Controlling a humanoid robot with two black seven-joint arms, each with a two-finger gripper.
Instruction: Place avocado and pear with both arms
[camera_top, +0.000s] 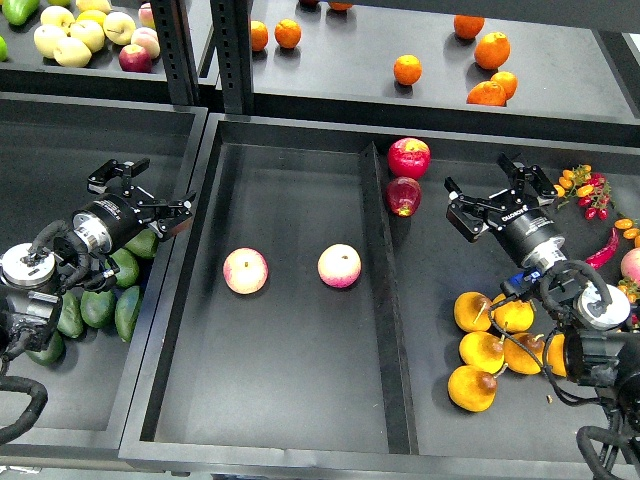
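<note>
Several green avocados (98, 306) lie in a heap in the left bin, under and beside my left arm; I cannot tell which is the darker one. Several golden yellow-orange pears (472, 388) lie in the right compartment, beside my right arm; the nearest one has a dark blotch by its stem. My left gripper (148, 195) is open and empty, just above the far end of the avocado heap. My right gripper (495, 192) is open and empty, above the bin floor behind the pears.
The centre tray (290, 400) holds two pink-and-cream round fruits (245, 270) (339, 265). An upright divider (385, 300) bounds it on the right. Two red apples (408, 158) lie behind the divider. Oranges (488, 92) and yellow apples (72, 40) sit on the back shelf; chillies (603, 248) at right.
</note>
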